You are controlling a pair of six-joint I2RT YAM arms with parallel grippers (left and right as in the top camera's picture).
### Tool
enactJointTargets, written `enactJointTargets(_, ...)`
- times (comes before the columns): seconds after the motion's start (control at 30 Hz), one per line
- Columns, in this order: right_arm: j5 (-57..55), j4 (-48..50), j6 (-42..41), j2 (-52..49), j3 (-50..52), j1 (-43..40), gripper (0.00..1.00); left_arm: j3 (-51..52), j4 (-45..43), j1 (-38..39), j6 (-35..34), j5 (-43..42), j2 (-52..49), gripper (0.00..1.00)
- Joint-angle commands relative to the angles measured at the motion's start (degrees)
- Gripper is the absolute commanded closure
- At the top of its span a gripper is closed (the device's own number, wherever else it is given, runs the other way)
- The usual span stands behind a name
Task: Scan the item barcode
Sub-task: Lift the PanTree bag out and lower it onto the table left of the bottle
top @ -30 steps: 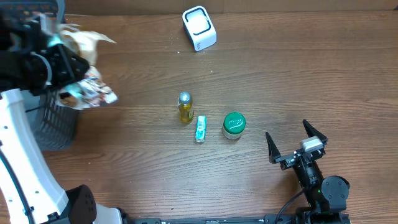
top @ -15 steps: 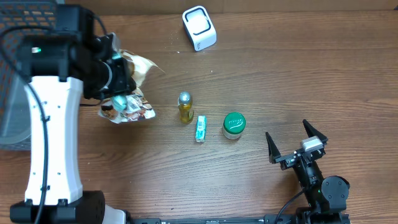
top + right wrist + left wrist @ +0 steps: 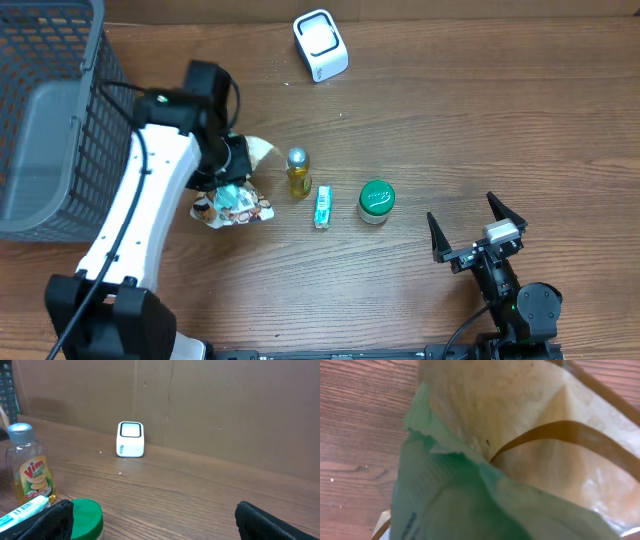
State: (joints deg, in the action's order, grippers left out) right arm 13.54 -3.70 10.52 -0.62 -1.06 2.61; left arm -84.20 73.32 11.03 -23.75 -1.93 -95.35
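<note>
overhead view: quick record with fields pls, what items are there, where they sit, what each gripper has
held item: packet, crinkly, printed, just left of the bottle
left gripper: shut on the packet
right gripper: open, empty, front right
middle row, left to right: bottle, teal tube, green-lidded jar
scanner: white, at the back, apart from the row
basket: grey mesh, far left
barcode on packet: cannot tell

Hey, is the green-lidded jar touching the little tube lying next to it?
Apart. In the overhead view, a plain gap separates the green-lidded jar from the tube.
</note>
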Motion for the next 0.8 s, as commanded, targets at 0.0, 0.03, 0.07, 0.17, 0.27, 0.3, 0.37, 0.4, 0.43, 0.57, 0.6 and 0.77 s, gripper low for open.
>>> enactJointTargets(0.0, 0.2, 0.3, -0.4, 0.5, 0.6, -0.2, 0.0, 5.5, -3.9, 1.5, -2.8, 3.9, 1.3, 0.73)
enactJointTargets(0.03, 0.2, 0.3, -0.4, 0.5, 0.6, -0.2, 0.0, 7.1, -5.3, 1.9, -3.1, 3.9, 1.3, 0.72)
enactJointTargets(0.07, 0.2, 0.3, -0.4, 0.5, 0.6, -0.2, 0.0, 8.8, -7.0, 2.3, -3.1, 4.0, 1.3, 0.71)
enactJointTargets(0.17, 0.2, 0.3, -0.4, 0.5, 0.6, -0.2, 0.0, 13.7, -12.0, 3.8, -3.2, 4.8, 1.3, 0.7)
enactJointTargets(0.27, 0.2, 0.3, -0.4, 0.5, 0.6, -0.2, 0.0, 18.0, -16.4, 5.4, -3.5, 6.8, 1.3, 0.7)
enactJointTargets(0.3, 0.2, 0.3, -0.4, 0.5, 0.6, -0.2, 0.0, 19.3, -17.9, 5.9, -3.7, 7.5, 1.3, 0.71)
enactJointTargets(0.37, 0.2, 0.3, -0.4, 0.5, 0.6, -0.2, 0.0, 21.4, -20.2, 6.8, -3.8, 8.7, 1.3, 0.71)
enactJointTargets(0.4, 0.2, 0.3, -0.4, 0.5, 0.6, -0.2, 0.0, 22.4, -21.3, 7.1, -3.8, 9.6, 1.3, 0.72)
enactJointTargets(0.43, 0.2, 0.3, -0.4, 0.5, 0.6, -0.2, 0.0, 23.1, -22.1, 7.3, -4.1, 10.3, 1.3, 0.72)
enactJointTargets(0.57, 0.2, 0.3, -0.4, 0.5, 0.6, -0.2, 0.0, 24.5, -23.9, 7.4, -6.0, 11.4, 1.2, 0.71)
enactJointTargets(0.6, 0.2, 0.3, -0.4, 0.5, 0.6, -0.2, 0.0, 24.6, -24.1, 7.4, -6.1, 11.4, 1.2, 0.71)
enactJointTargets(0.77, 0.2, 0.3, -0.4, 0.5, 0.6, -0.2, 0.0, 24.6, -24.6, 7.4, -6.1, 11.4, 1.2, 0.67)
